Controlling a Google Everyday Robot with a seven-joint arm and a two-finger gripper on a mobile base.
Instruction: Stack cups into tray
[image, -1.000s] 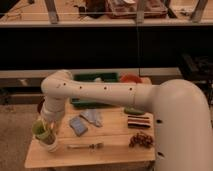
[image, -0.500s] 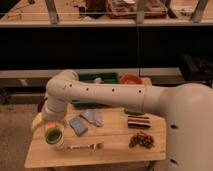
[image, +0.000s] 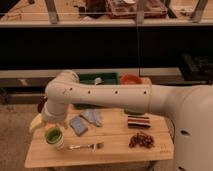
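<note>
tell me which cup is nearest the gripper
The pale green cup at the table's front left, directly below the gripper; no other cup shows clearly.

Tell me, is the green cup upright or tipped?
Upright: the green cup shows its open mouth upward on the table. The end effector hangs just above it.

Counter, wooden: one.
Tool: one, hanging at the counter's left end, just above and left of the green cup.
Cups: one pale green, sitting in one cream-white cup.
Tray, dark green: one, at the rear.
Orange bowl: one.
Fork: one.
Blue packets: two.
Striped dark packet: one.
Heap of brown snacks: one.
</note>
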